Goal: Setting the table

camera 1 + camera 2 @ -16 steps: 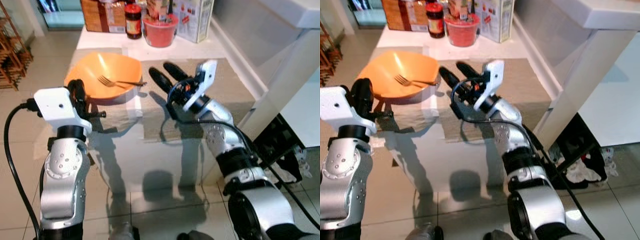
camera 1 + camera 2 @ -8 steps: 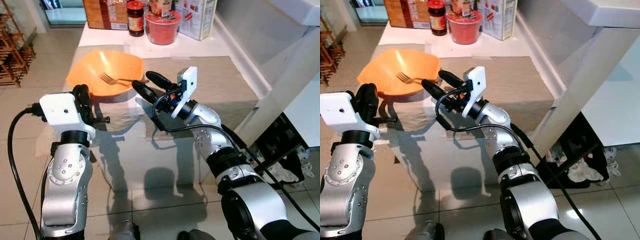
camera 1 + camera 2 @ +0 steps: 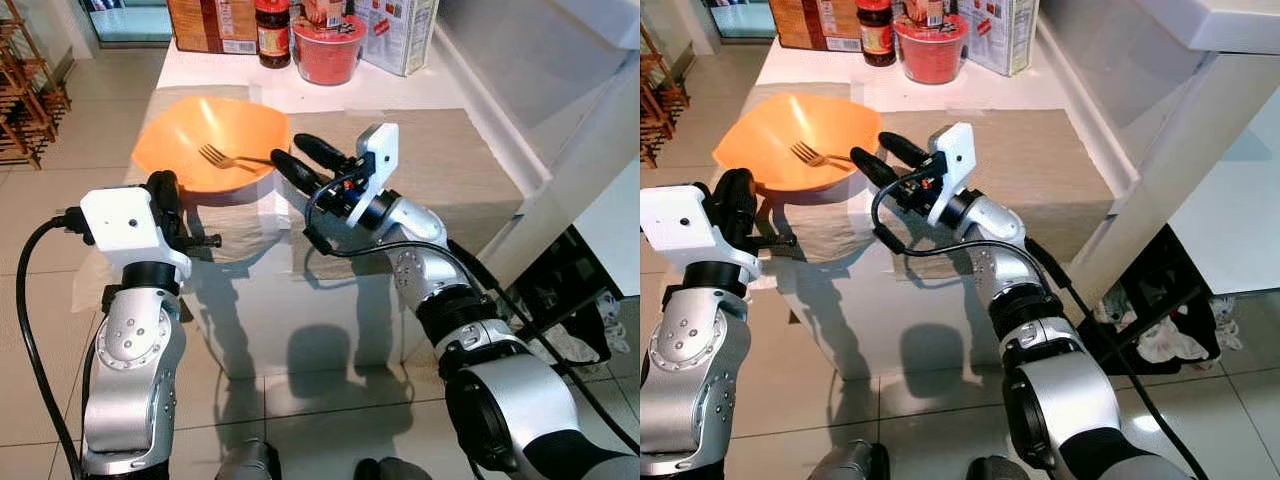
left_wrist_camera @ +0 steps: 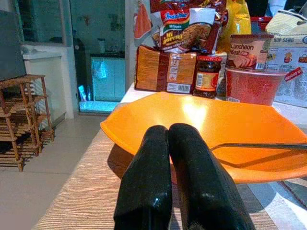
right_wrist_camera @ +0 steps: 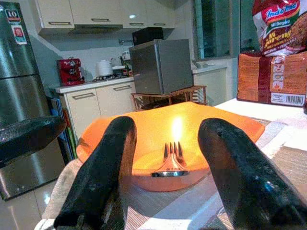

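Fork [image 3: 232, 159] lies in orange bowl [image 3: 180, 120], right tool [image 3: 295, 160] spread beside it.

On my table [image 3: 330, 300] the bowl [image 3: 215, 125] sits left with the fork [image 3: 232, 158] in it. My right pincer [image 3: 297, 160] is just beside its right rim, my left pincer [image 3: 163, 190] before it. Jars and packets [image 3: 300, 30] stand behind.

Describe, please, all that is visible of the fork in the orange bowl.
The fork is plain silvery metal with four tines. It lies inside the orange bowl, its tines down near the bowl's middle, its handle resting on the rim toward the right gripper. That gripper is open, aimed at the handle end, not touching it.
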